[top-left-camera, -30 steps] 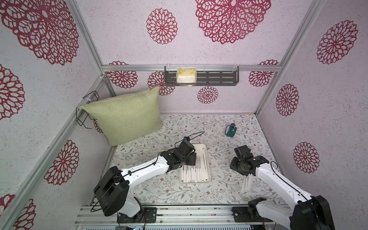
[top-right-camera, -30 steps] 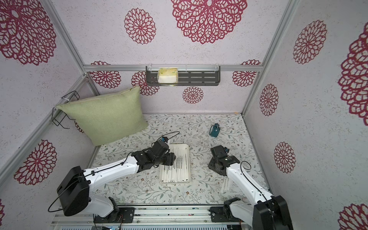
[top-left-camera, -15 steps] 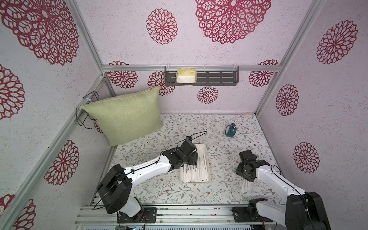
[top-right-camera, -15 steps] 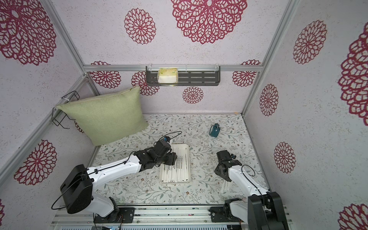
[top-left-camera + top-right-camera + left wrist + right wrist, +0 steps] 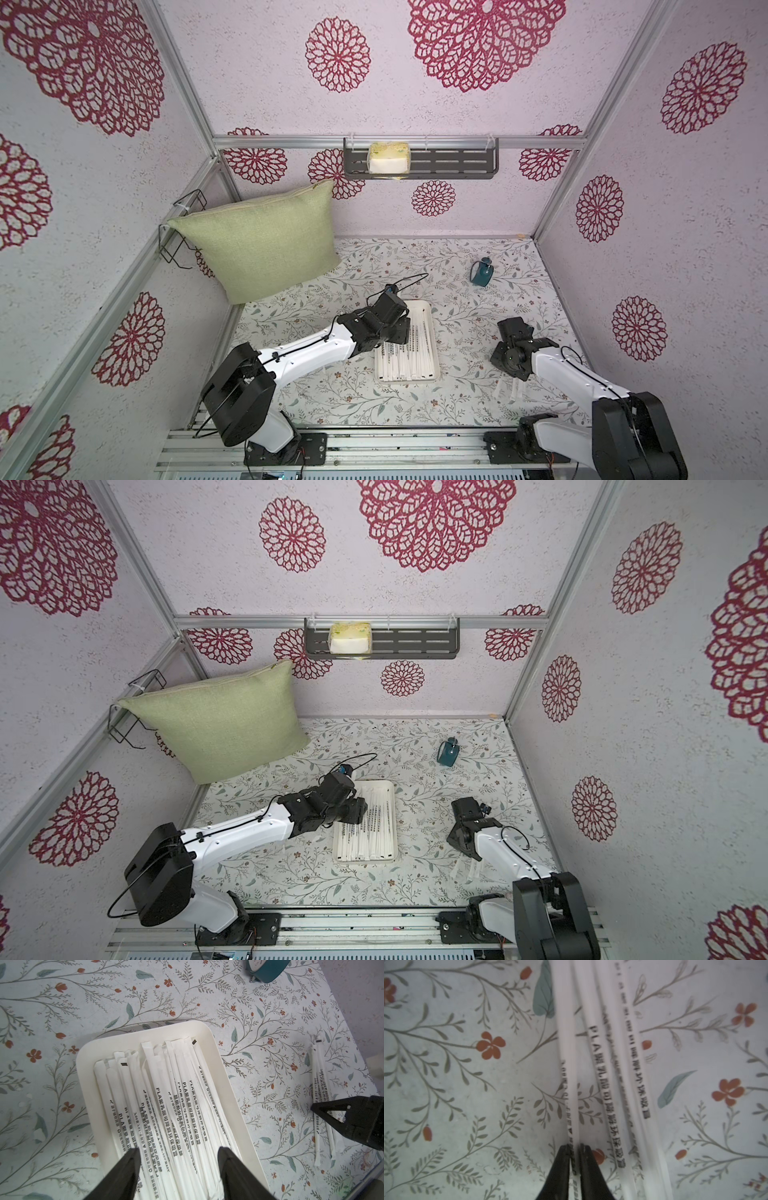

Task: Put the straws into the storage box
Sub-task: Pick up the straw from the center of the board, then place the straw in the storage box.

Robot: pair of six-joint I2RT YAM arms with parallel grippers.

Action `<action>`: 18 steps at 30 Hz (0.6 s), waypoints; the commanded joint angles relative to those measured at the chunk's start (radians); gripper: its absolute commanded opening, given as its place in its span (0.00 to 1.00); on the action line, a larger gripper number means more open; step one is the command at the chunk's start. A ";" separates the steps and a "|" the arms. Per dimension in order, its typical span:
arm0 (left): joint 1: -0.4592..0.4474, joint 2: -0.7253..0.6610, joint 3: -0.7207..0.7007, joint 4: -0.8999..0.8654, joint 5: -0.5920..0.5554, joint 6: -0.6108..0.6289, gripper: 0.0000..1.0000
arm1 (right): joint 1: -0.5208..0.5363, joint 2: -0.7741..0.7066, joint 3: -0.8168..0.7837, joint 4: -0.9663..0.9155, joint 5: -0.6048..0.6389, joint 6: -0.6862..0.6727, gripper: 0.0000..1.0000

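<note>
On the table (image 5: 457,282), the box (image 5: 83,1059) already holds most of the straws (image 5: 166,1095), and my left pincer (image 5: 178,1149) hangs wide over them, as it did a second ago. My right pincer (image 5: 574,1147), half open then, is just nipping shut on one straw (image 5: 566,1064) of the few lying loose near the box, so I judge it almost ready to carry across.

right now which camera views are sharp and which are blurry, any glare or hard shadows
Right wrist view: soft and grainy, print on the loose straws smeared, worst toward their far ends. Left wrist view: sharp, print on the boxed straws readable, a faint shadow along the storage box rim. Both top views: even light, no glare, print too small to read.
</note>
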 commanded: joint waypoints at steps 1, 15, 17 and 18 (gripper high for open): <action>0.053 -0.056 -0.052 0.007 -0.020 -0.021 0.66 | 0.111 0.023 0.054 0.022 -0.046 -0.006 0.12; 0.236 -0.284 -0.226 -0.062 -0.018 -0.131 0.66 | 0.590 0.280 0.540 0.038 -0.075 0.107 0.08; 0.236 -0.287 -0.231 -0.055 -0.012 -0.139 0.66 | 0.602 0.319 0.542 0.053 -0.082 0.111 0.08; 0.236 -0.285 -0.233 -0.054 -0.007 -0.142 0.66 | 0.602 0.334 0.539 0.056 -0.087 0.108 0.08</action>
